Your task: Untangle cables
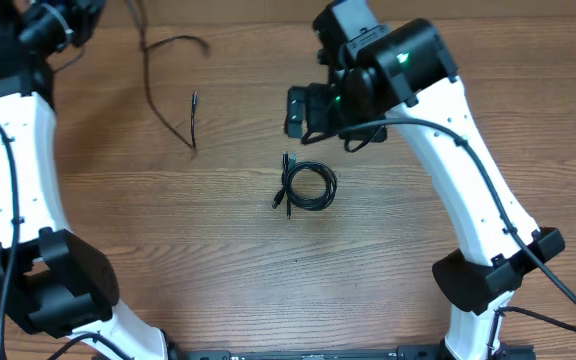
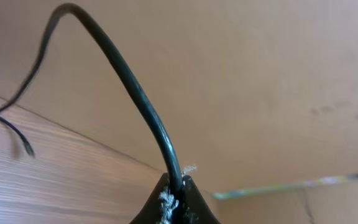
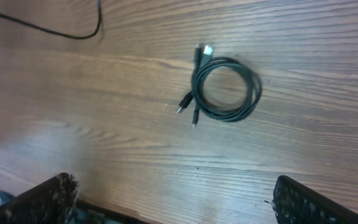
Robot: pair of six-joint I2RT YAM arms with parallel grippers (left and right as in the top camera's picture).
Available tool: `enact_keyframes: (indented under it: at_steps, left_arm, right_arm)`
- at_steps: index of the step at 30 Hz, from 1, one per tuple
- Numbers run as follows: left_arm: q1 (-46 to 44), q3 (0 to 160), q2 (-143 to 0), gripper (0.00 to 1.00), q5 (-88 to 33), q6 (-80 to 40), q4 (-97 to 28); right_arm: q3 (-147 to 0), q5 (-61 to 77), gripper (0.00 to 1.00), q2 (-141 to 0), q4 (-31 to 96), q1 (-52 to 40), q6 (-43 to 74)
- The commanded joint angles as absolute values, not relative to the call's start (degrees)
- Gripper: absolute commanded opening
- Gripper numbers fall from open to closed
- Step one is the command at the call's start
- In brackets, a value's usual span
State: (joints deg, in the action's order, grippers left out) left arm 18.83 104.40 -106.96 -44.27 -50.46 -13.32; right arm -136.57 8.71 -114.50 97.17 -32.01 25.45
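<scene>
Wood-grain table (image 1: 208, 262) spans every view; beyond its edge stands a tan panel (image 2: 260, 74), possibly cardboard.

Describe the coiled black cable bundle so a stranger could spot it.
On the brown wooden table, near its middle beside the white right arm, lies a small ring of thin black cables. Unlike the loose black cord further left, it is tightly coiled, plug ends poking out.

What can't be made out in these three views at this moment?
Overhead: coil too small to count its cords; right wrist view blurs it.
Left wrist: held cable blurs far off and leaves the left edge.
Overhead: left gripper lost among dark arm parts at the top-left corner.
Right wrist: right gripper fingers cut by the bottom edge.
</scene>
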Motion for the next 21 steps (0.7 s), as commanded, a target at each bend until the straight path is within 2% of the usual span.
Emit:
enact_keyframes:
  at_steps: [1,8,11,13,14,15,16,17,21]
  left_arm:
    - [22.3,105.2,-107.6,0.04,-39.7,-40.3,-15.7]
    - [28.6,105.2,-107.6,0.04,-31.9,-25.8,-17.5]
    - [30.2,105.2,-107.6,0.05,-23.8,-17.5,-20.6]
    - [30.8,105.2,-107.6,0.10,-17.6,-11.4,-23.2]
    - [31.2,105.2,-107.6,0.18,-14.2,-8.4,-24.8]
    - [31.4,105.2,-107.6,0.33,-12.4,-7.2,-25.7]
    - [31.9,105.2,-107.7,0.85,-9.3,-6.7,-28.3]
    - [32.2,105.1,-107.8,1.00,-8.8,-6.7,-29.2]
    - [32.6,105.1,-108.1,1.00,-10.3,-8.2,-35.3]
  right_arm:
    - [-136.9,8.2,1.00,-113.8,97.1,-34.2,25.5]
    - [-136.9,10.4,1.00,-113.8,97.1,-37.8,25.5]
    - [-136.9,13.6,1.00,-113.8,97.1,-38.6,25.4]
    - [-136.9,16.0,1.00,-113.8,97.1,-38.6,25.2]
    - [-136.9,16.9,1.00,-113.8,97.1,-38.6,25.2]
    - [-136.9,16.8,1.00,-113.8,97.1,-38.6,25.2]
    - [-136.9,16.6,1.00,-113.8,97.1,-38.6,25.0]
    - [-136.9,16.6,1.00,-113.8,97.1,-38.6,25.0]
    - [-136.9,16.6,1.00,-113.8,97.1,-38.6,25.0]
